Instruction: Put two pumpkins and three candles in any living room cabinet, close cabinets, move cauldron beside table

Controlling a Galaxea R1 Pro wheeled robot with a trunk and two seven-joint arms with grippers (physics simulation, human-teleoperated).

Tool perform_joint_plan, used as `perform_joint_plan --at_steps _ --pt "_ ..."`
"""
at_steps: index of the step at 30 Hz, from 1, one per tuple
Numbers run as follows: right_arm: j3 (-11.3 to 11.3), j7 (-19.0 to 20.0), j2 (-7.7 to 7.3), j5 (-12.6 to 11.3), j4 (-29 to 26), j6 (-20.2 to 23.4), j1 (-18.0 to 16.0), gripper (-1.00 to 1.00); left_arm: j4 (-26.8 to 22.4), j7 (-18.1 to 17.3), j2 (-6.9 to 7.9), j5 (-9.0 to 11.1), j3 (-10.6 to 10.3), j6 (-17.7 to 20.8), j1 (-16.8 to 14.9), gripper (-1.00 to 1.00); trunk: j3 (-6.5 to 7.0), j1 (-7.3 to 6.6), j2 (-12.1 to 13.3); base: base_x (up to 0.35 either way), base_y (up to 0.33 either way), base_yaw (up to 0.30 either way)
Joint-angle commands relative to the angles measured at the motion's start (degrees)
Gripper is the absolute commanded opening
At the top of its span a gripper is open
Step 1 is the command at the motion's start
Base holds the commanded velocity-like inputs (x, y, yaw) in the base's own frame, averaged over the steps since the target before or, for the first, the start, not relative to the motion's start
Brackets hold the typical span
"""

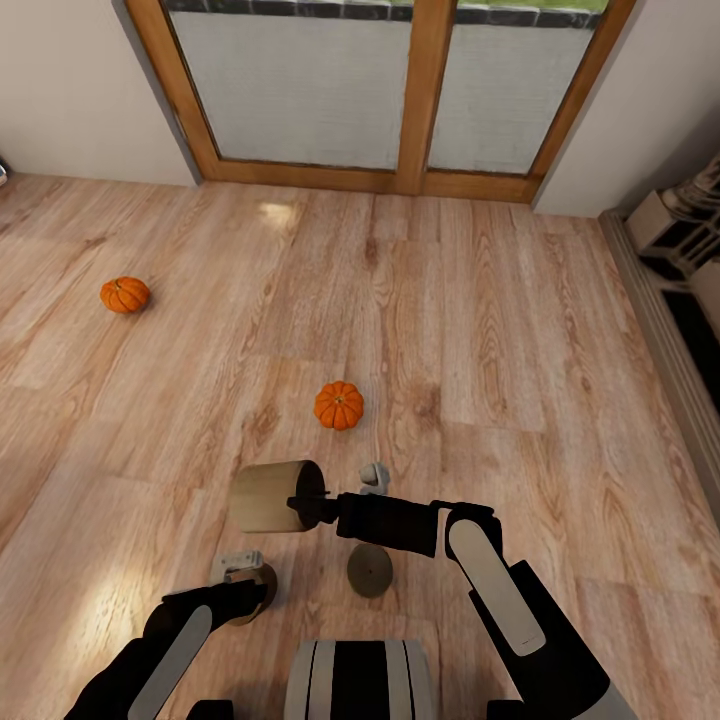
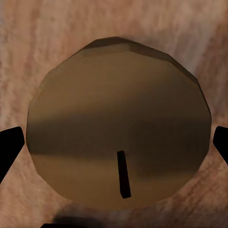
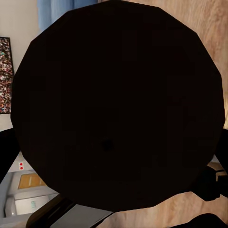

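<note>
1. The right gripper (image 1: 300, 503) is clenched on a stubby tan-brown cylindrical candle (image 1: 268, 496), carried on its side above the floor; in the right wrist view its flat end (image 3: 116, 104) sits dark and close against the camera.
2. The left gripper (image 1: 243, 578) hangs low over a second tan-brown candle (image 2: 118, 121) standing upright on the wooden plank floor (image 1: 520, 330); in the left wrist view its two dark fingertips (image 2: 9, 147) stand released on either side of the candle, apart from its sides; nothing is grasped yet.
3. A third short brown candle (image 1: 370, 570) stands on the floor just beside and below the right forearm.
4. Farther out, a small ribbed orange pumpkin (image 1: 339, 405) lies just ahead of the carried candle; a second orange pumpkin (image 1: 125, 294) lies well apart, toward the robot's left, nearer the wood-framed glass doors (image 1: 400, 90).
5. Judged from this, the task is at an early stage: one candle is in hand, none stowed as far as can be seen; two candles, both pumpkins, the cabinet closing and the cauldron all remain.
</note>
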Motion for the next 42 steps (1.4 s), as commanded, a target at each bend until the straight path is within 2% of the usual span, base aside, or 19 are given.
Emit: perform_joint_plan --at_steps 1,8,10,42 --pt "-0.1 0.5 0.02 0.3 0.0 0.2 0.0 -1.0 -0.1 0.6 0.06 0.6 -0.2 0.1 0.0 1.0 -0.03 -0.01 0.0 0.0 0.0 0.0" --pt "-0.1 0.4 0.02 0.5 0.0 0.2 0.0 -1.0 -0.1 0.6 0.06 0.6 -0.2 0.0 0.0 1.0 -0.03 -0.01 0.0 0.0 0.0 0.0" --pt "-0.1 0.4 0.02 0.5 0.0 0.2 -0.1 -1.0 -0.1 0.6 0.06 0.6 -0.2 0.0 0.0 1.0 -0.47 0.04 0.0 0.0 0.0 0.0" --pt "-0.1 0.4 0.02 0.5 0.0 0.2 0.0 -1.0 -0.1 0.6 0.13 0.6 0.4 0.0 0.0 1.0 -0.7 0.07 -0.1 0.0 0.0 0.0"
